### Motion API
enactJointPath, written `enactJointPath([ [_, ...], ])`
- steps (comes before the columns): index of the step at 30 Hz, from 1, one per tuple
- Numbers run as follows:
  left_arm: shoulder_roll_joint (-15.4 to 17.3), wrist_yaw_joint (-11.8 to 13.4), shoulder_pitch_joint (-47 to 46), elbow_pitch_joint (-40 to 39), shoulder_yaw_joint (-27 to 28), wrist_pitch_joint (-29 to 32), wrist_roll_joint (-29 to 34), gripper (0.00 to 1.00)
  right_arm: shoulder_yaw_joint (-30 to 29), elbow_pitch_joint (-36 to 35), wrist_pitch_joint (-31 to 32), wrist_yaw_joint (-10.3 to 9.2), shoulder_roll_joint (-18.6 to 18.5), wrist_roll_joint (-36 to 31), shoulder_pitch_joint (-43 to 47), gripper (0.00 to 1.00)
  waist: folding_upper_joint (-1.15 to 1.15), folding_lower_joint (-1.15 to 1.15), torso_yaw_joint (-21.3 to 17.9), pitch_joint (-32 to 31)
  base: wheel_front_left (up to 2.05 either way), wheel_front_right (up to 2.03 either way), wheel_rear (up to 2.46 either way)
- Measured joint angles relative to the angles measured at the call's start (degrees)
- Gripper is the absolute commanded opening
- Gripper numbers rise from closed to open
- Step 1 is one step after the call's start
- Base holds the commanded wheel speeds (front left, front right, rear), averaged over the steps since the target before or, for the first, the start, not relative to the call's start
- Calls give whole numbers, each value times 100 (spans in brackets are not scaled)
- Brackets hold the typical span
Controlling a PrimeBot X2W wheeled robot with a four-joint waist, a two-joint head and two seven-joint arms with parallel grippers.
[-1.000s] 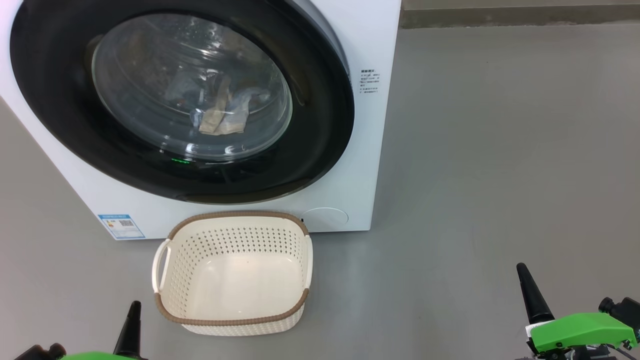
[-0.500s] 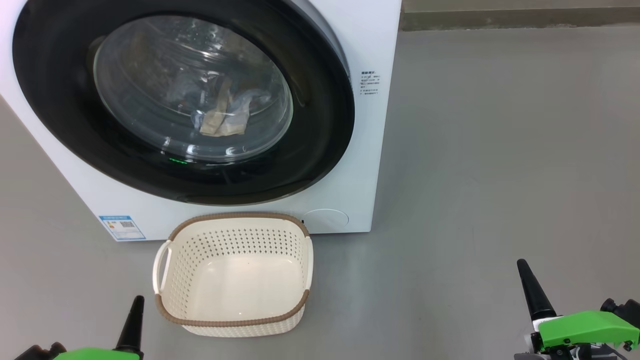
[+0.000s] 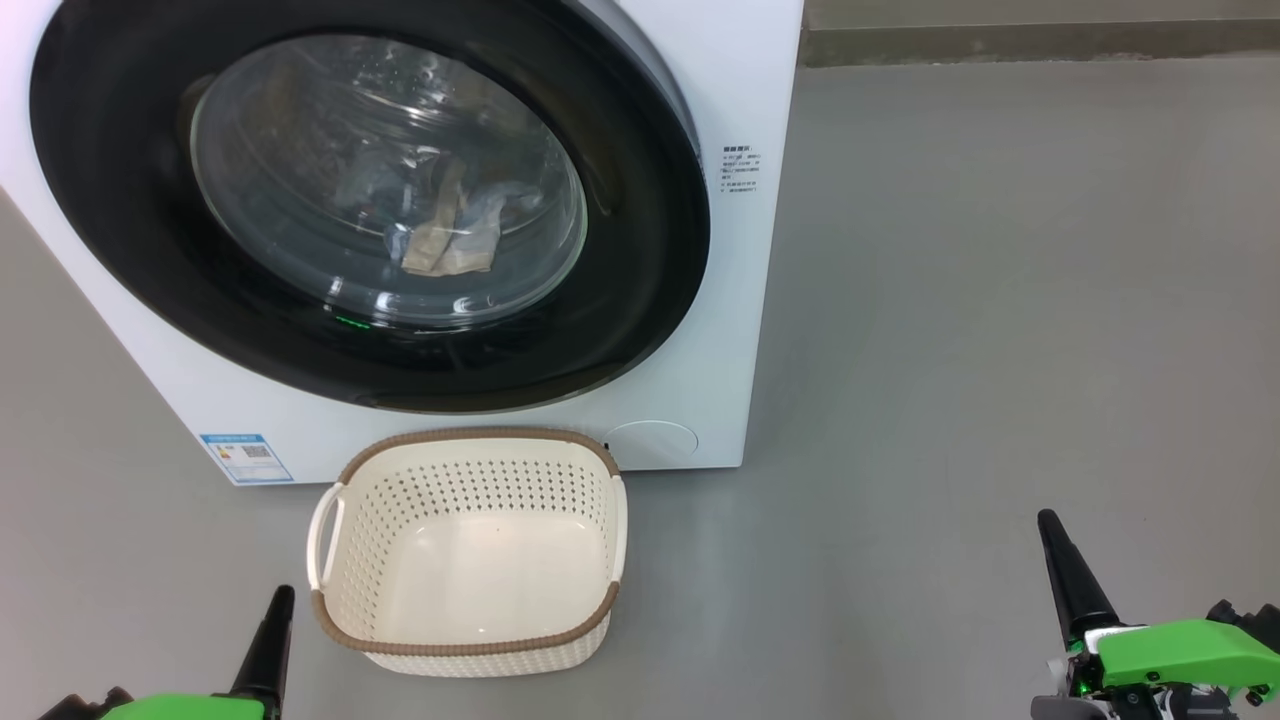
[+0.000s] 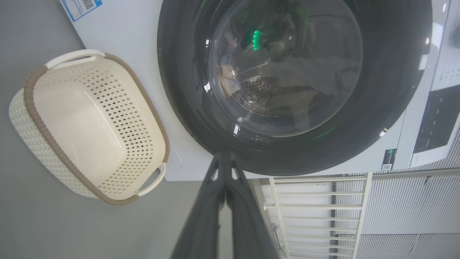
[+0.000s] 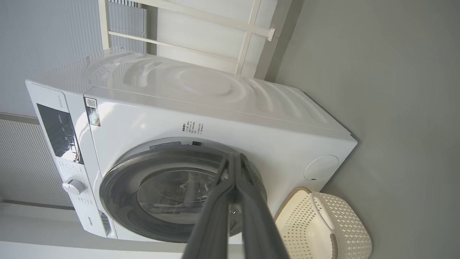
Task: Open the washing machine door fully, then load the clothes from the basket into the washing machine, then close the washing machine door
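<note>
The white washing machine (image 3: 745, 300) stands ahead with its door (image 3: 640, 300) slightly ajar. Through the door's glass bowl, clothes (image 3: 445, 235) lie in the drum. On the floor before the machine sits the cream basket (image 3: 470, 437), with nothing in it. At the lower left my left gripper (image 3: 283, 597) is shut and holds nothing, just left of the basket. My right gripper (image 3: 1047, 518) is shut too, far to the basket's right over bare floor. The left wrist view looks along the shut left gripper (image 4: 224, 155) at the door (image 4: 179, 90) and basket (image 4: 34, 108). The right wrist view has the right gripper (image 5: 234, 155), machine (image 5: 215, 93) and basket (image 5: 345, 223).
Grey floor (image 3: 1000, 300) spreads to the machine's right up to a wall base (image 3: 1000, 35). A white railing (image 4: 316, 208) stands beside the machine. The control panel (image 5: 57, 133) and a dial (image 5: 73, 186) sit at the machine's top.
The whole head picture has slid down slightly, so the camera moved. Both grippers have crept a little up that view, still shut. Door and basket are as before.
</note>
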Motion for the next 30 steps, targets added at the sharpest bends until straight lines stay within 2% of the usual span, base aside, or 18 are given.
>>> enactJointPath([
  [19, -89, 0, -95, -67, 108, 307, -1022, 0, -146, -180, 300, -14, 93, 1009, 0, 0, 0, 0, 8, -40, 0, 0, 0],
  [30, -91, 0, -98, -73, 115, 307, -1051, 0, -153, -194, 300, -14, 109, 1120, 0, 0, 0, 0, 8, -40, 0, 0, 0],
])
